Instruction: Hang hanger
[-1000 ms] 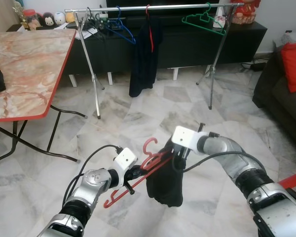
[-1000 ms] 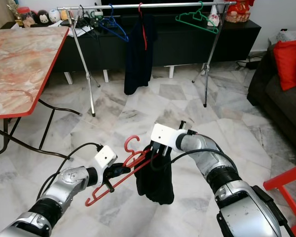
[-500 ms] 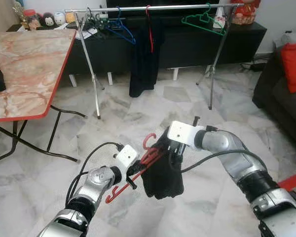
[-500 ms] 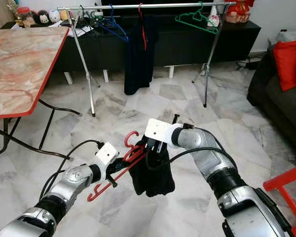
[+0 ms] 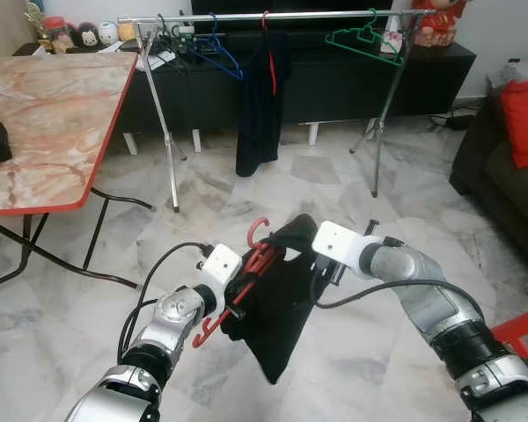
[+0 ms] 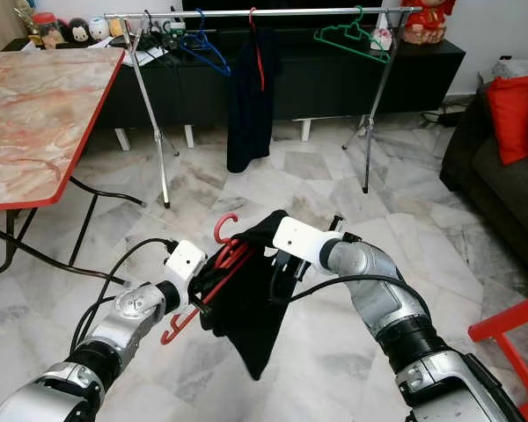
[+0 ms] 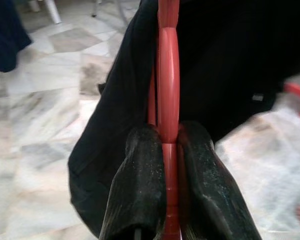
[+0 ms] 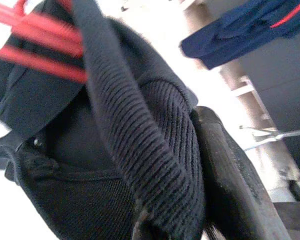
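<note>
Marble floor, clothes rail [image 5: 273,15] far at 12 o'clock. Left gripper [image 7: 162,165] pinches red hanger [image 5: 246,272], long axis 7-to-1 o'clock; right gripper [image 5: 330,268] pinches black garment [image 5: 277,316] draped between the grippers.

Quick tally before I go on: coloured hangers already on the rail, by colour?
Blue hanger: 1
Red hanger, carrying a dark garment: 1
Green hanger: 1
Total: 3, leaving out the dark tangle at the rail's left end, too unclear to count.
</note>
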Tool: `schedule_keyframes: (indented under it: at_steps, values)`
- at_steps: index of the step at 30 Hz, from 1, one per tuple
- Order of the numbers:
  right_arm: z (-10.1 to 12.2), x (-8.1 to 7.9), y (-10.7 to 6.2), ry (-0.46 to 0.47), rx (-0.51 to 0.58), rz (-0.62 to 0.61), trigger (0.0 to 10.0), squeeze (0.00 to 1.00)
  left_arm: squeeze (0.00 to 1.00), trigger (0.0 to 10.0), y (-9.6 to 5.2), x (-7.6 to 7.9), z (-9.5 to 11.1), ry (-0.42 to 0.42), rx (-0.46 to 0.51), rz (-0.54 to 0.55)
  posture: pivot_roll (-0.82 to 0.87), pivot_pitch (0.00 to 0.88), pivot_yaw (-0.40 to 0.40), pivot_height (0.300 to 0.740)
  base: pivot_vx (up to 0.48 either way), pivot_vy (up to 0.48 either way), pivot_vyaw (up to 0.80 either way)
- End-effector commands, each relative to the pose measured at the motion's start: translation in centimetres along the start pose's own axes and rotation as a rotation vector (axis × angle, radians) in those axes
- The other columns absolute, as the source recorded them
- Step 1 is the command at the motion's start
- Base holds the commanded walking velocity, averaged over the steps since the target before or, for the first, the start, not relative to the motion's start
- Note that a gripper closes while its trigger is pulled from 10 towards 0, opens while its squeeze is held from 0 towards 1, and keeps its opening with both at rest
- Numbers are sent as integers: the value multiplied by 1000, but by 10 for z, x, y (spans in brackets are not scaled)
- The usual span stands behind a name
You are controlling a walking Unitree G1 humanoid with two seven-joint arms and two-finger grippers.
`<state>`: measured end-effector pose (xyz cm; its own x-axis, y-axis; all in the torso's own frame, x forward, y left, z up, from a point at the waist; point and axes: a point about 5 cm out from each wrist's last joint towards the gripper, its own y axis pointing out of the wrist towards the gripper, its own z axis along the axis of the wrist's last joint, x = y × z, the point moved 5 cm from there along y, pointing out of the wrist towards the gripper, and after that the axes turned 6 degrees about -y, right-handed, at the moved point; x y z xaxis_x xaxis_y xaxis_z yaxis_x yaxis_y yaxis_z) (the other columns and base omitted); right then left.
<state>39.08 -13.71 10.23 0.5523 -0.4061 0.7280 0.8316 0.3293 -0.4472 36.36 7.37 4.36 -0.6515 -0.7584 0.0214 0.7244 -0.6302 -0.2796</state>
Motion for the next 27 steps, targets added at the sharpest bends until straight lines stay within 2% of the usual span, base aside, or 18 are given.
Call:
schedule_keyframes:
  at_steps: [1,8,10,16,23,25,27]
  values:
    - [4,15,0,12,11,-64,10000,0,0,10000,-2,2,-3,-22,1,-25,-95,25,-48,740,0,0,0]
    - [20,25,4,-35,67,-88,10000,0,0,10000,-7,15,-13,-52,-48,-156,-96,23,-49,740,0,0,0]
    - [24,25,7,-85,85,-69,10000,0,0,10000,-11,20,-13,-89,-50,-224,-96,23,-49,740,0,0,0]
    - [22,25,10,-95,92,-44,10000,0,0,10000,-16,28,-14,-98,-59,-309,-90,20,-51,740,0,0,0]
    - [23,17,10,-103,134,39,10000,0,0,10000,-15,33,-4,-116,-16,-341,-87,22,-51,740,0,0,0]
    - [26,12,9,-89,163,83,10000,0,0,10000,-15,34,-3,-109,-15,-349,-87,22,-51,740,0,0,0]
    - [28,1,3,-111,200,179,10000,0,0,10000,-15,35,-2,-101,-14,-352,-89,25,-49,740,0,0,0]
